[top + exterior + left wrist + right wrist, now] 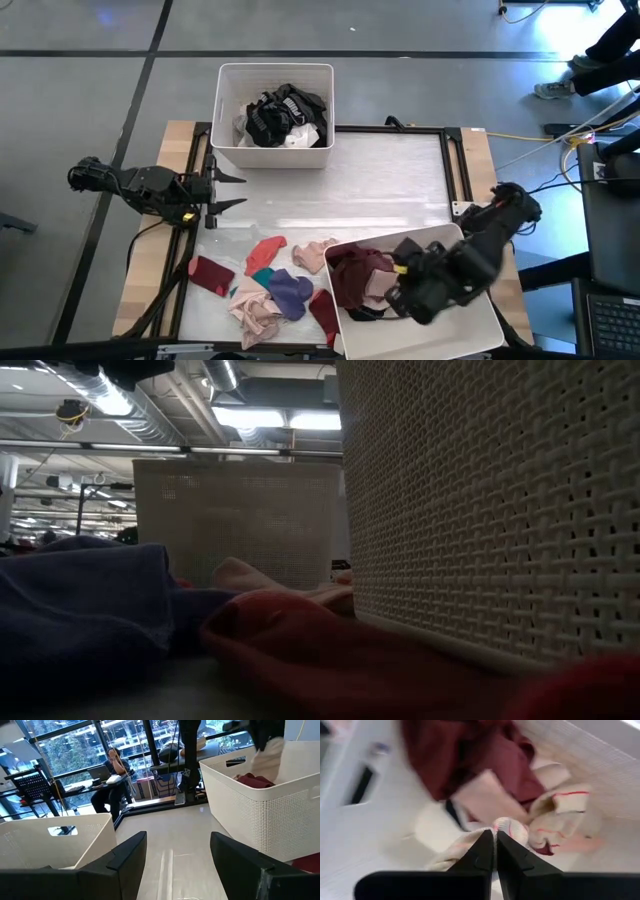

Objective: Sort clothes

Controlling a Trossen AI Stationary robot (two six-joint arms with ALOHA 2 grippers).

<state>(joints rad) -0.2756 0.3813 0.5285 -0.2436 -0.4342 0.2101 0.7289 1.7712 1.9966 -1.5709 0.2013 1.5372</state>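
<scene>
We had the right gripper [495,842] clamped on a cream garment [470,842] over the near bin [470,335]; next, we judged, came releasing it. The left gripper [232,191] waited, fingers apart.

clothes [265,290]: loose coloured pile, table front | black-white heap, far bin | maroon, beige, near bin

High view looks straight down on the bench [400,170]; low view sits close against the near bin [500,510], seen from the side.
</scene>
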